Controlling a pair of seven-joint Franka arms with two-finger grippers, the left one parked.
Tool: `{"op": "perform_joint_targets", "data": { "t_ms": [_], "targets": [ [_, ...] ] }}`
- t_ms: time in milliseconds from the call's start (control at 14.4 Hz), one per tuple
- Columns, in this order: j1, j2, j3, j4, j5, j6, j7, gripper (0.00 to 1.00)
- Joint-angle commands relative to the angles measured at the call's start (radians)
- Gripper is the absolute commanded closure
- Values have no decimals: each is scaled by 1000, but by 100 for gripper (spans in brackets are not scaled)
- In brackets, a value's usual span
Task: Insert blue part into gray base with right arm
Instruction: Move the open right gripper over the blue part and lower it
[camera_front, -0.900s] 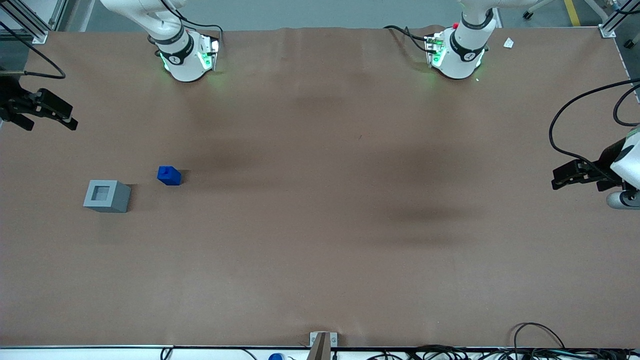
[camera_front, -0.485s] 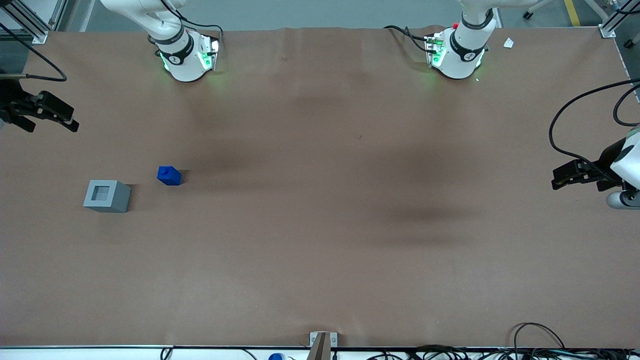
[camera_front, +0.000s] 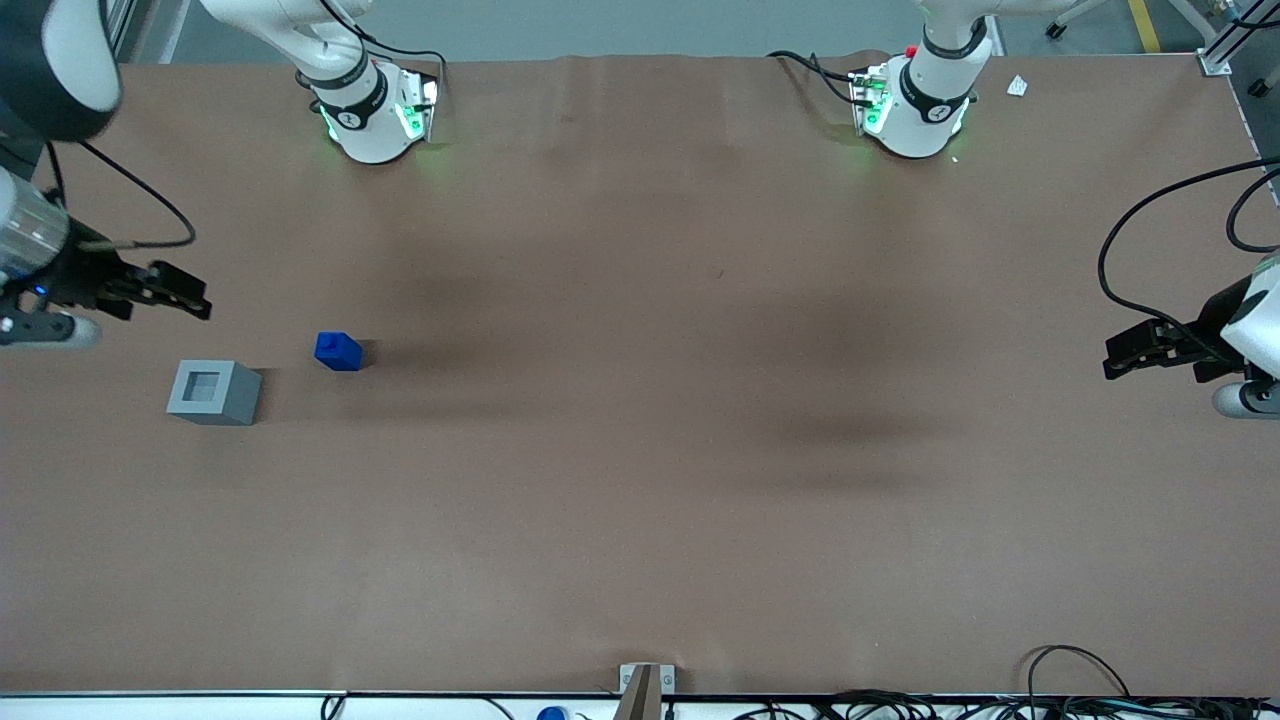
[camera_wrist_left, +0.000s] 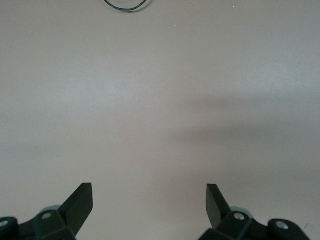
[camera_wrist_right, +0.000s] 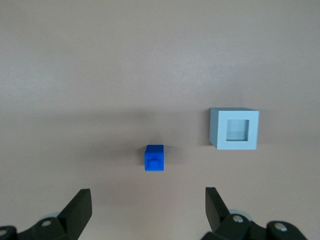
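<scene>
Robot lab: brown table (camera_front: 640, 500), bolted arm bases (camera_front: 375, 115), cables (camera_front: 1150, 230).

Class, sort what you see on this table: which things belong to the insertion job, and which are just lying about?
Job: blue part; gray base; right arm's hand, open, above the table, farther from the front camera than the base.
Lying about: white scrap; cables.

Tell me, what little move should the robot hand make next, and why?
Probably glide over the blue part and lower. The gripper hangs open above the table, apart from it, holding nothing, and the gray base sits empty beside it.
</scene>
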Motion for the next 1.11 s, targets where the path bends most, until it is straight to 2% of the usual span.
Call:
{"op": "perform_joint_targets", "data": {
  "t_ms": [0,415,623,1038],
  "targets": [
    [1,-32,2,-140,0,123,-1,0],
    [12,-37,3,-365,1,305,1,0],
    [21,-37,3,-487,2,444,-1,0],
    [34,32,3,-562,2,581,-1,5]
  ]
}}
